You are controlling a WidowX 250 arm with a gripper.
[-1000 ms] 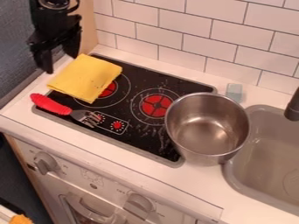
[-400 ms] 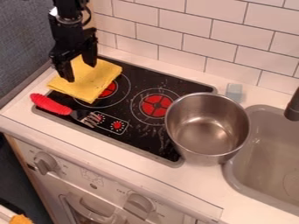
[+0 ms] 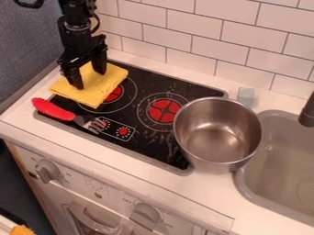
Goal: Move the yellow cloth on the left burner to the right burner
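At the upper left of the frame, the black gripper (image 3: 89,79) hangs over the yellow cloth (image 3: 95,94), its two blunt fingers spread wide and grasping nothing; whether their tips touch the fabric cannot be told. The cloth, a folded, roughly rectangular piece with a soft, matte surface and rounded corners, lies on the left burner (image 3: 114,95), covering most of its red centre and part of its printed ring. Toward the middle of the frame, the right burner (image 3: 163,110) shows a red disc within thin concentric circles on the glossy, scuffed black stovetop (image 3: 147,149), which is bordered in grey. Right of centre stands the deep, round pot (image 3: 217,137) of smooth, reflective metal; in this view its rim overlaps the outer ring of the right burner, encroaching on that side. At left, below the cloth, lies a utensil (image 3: 54,109) with a bulbous red handle and a slotted head resting across the printed control marks. Further right are a small, pale blue block (image 3: 246,97) behind the pot and the smooth grey basin of the sink (image 3: 282,156); pale rectangular tiles (image 3: 239,43) line the wall behind.
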